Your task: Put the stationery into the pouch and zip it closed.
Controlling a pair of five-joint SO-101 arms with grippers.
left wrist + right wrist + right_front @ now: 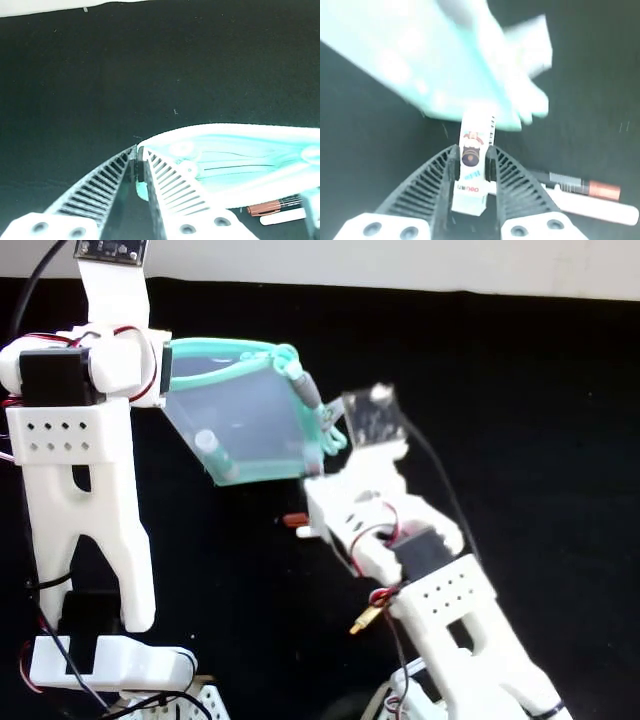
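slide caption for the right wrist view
Right gripper holds a small white stationery piece by the teal pouch; pens lie on the table.

The translucent teal zip pouch (420,55) is blurred in the right wrist view, behind the far end of the white printed block (472,180); the left wrist view's edge crops the pouch. The right gripper (471,152) partly covers the brown-capped black marker (580,189).

Strong bright light; the pouch (420,55) glares white (table (150,60) reads black)
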